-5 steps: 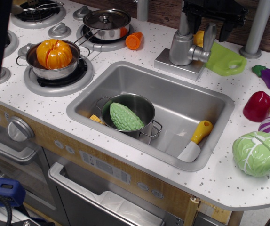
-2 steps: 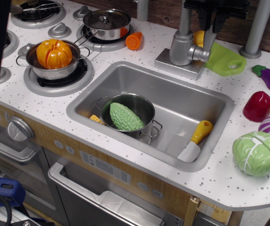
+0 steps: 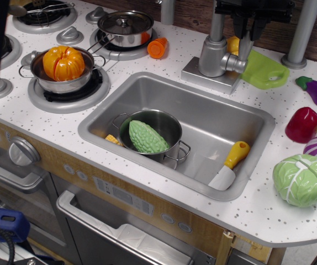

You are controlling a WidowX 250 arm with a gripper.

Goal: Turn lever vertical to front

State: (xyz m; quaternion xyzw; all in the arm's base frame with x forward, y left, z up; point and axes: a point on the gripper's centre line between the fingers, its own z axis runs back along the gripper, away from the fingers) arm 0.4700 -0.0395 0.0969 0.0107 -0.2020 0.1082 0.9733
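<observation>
Your black gripper (image 3: 249,23) is cut off by the top edge; its fingers straddle the lever's upper end, so you can't tell if they're clamped or apart. Lever (image 3: 245,48) stands near upright, long axis vertical, at the right side of the faucet body (image 3: 212,55), behind the sink (image 3: 214,118).

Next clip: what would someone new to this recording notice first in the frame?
Probably the grey sink in the middle, holding a steel pot with a bumpy green vegetable inside and a yellow-handled knife at its right end. Behind it, the black gripper hangs over the faucet's upright lever. Bright toy vegetables line the counter's right edge, a green cabbage nearest.
</observation>
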